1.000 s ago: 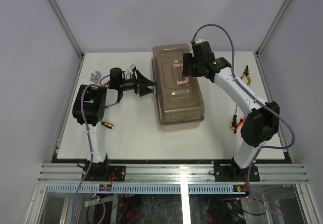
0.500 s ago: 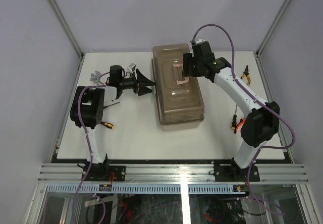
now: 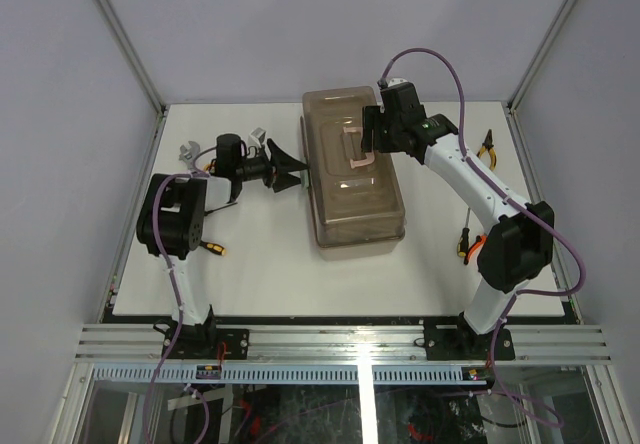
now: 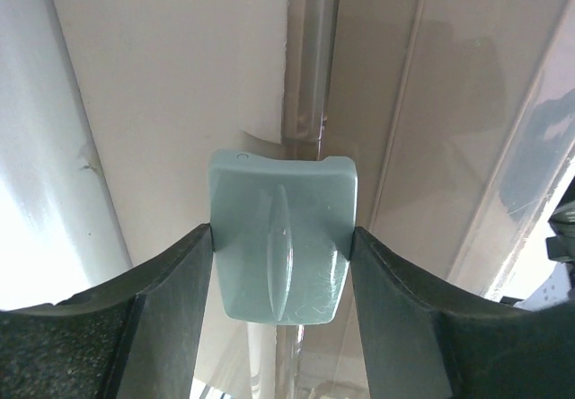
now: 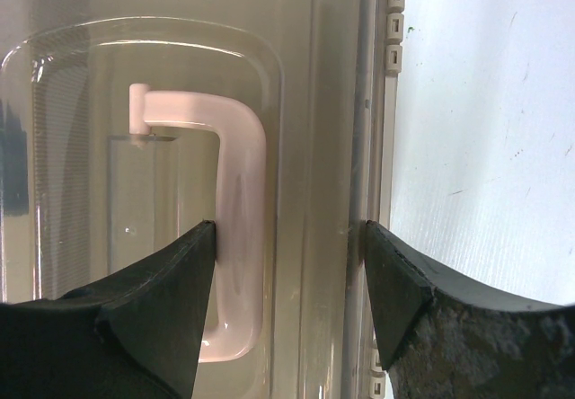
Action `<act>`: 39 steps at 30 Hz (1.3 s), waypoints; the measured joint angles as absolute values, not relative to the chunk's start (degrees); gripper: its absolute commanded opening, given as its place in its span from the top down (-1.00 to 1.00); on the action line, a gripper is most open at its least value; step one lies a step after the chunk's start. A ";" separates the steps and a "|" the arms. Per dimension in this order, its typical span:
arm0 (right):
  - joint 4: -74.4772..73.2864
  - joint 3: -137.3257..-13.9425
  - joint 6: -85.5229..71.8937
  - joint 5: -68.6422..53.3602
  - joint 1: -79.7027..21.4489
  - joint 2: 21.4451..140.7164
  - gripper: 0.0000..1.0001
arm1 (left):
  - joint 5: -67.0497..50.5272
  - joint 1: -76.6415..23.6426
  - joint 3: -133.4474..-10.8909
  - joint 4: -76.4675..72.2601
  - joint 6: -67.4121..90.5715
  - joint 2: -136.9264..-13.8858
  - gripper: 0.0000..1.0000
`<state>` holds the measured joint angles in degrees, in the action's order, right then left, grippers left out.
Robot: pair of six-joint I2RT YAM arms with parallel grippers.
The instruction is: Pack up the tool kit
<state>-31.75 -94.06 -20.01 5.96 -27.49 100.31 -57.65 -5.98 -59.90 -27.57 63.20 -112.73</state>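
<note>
The translucent brown tool box (image 3: 355,204) lies with its lid down in the middle of the table. My left gripper (image 3: 299,172) is at its left side. In the left wrist view the left gripper (image 4: 282,233) is shut on the blue-grey latch (image 4: 282,201), with a finger touching each side. My right gripper (image 3: 368,144) sits on top of the lid. In the right wrist view the right gripper (image 5: 287,233) is closed on the lid: one finger rests against the pink handle (image 5: 243,192), the other at the lid's hinge-side edge (image 5: 368,147). The box's contents cannot be made out.
A wrench (image 3: 188,150) lies at the far left and an orange-handled screwdriver (image 3: 212,248) lies by the left arm. Orange pliers (image 3: 487,147) lie at the right edge. Another screwdriver (image 3: 463,242) lies beside the right arm.
The left arm's elbow has drifted slightly left while its gripper stays at the latch. The right arm and the box have not moved.
</note>
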 measured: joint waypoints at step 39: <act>-29.26 -91.59 -19.94 5.54 -27.70 99.04 -0.24 | -49.74 -7.14 -59.24 -15.40 59.53 -105.10 1.00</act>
